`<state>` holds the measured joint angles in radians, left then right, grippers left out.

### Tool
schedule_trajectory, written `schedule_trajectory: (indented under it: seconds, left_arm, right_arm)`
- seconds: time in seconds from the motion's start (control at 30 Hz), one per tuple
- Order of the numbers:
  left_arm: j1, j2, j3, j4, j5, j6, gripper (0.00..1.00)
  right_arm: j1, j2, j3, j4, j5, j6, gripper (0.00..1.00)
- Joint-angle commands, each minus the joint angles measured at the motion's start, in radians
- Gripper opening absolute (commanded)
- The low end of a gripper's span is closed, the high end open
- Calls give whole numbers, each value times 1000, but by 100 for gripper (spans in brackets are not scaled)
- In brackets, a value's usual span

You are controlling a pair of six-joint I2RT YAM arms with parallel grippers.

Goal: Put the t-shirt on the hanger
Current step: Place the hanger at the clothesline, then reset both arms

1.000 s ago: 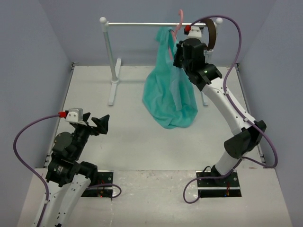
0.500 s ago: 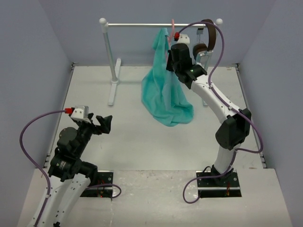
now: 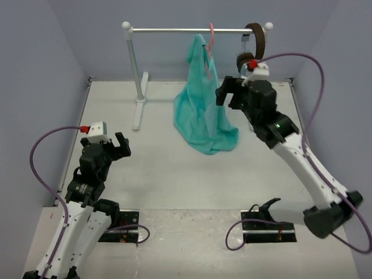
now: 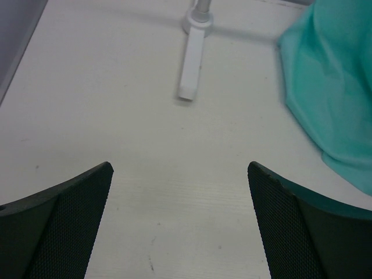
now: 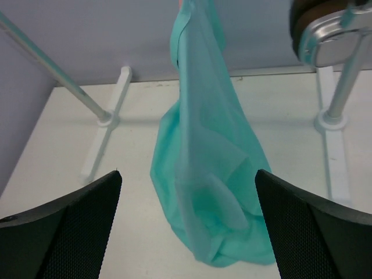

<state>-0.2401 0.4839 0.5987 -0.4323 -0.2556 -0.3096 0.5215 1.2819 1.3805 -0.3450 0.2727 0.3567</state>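
hook of hanger (image 3: 210,35) on rail (image 3: 168,29) shows only from above; right gripper (image 5: 187,174) spread before t-shirt (image 5: 197,116).

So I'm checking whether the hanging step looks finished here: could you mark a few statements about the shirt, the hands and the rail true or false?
1. The t-shirt hangs from the hanger on the rail. True.
2. The right hand is shut on the t-shirt. False: it is open, clear of the fabric.
3. The headphones hang on the hanger. False: they hang on the rail itself, at its right end.
4. The left hand is open and empty. True.
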Motion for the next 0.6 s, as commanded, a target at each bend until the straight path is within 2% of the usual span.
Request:
schedule_trajectory:
  seconds: [0.0,0.13,0.23,0.3,0.43,0.57]
  left_arm:
    - [32,9,40,-12,-147,-51,100]
    - [35,-14,23,1,-186,-43,100]
    - [33,-46,7,20,-126,-3,100]
    - [33,-77,-6,40,-111,15,100]
    - [33,-71,-4,33,-124,14,100]
    - [32,-65,0,25,-101,13,100]
  right_arm:
    - [2,-348,-198,-124,140,-42,99]
    - [0,-564,-383,-217,208,-4,99]
    - [2,-707,-463,-296,274,35,99]
    - [2,-789,-496,-325,267,33,99]
    - [2,-901,-552,-345,275,39,99]
    - [2,-942,-583,-334,270,46,99]
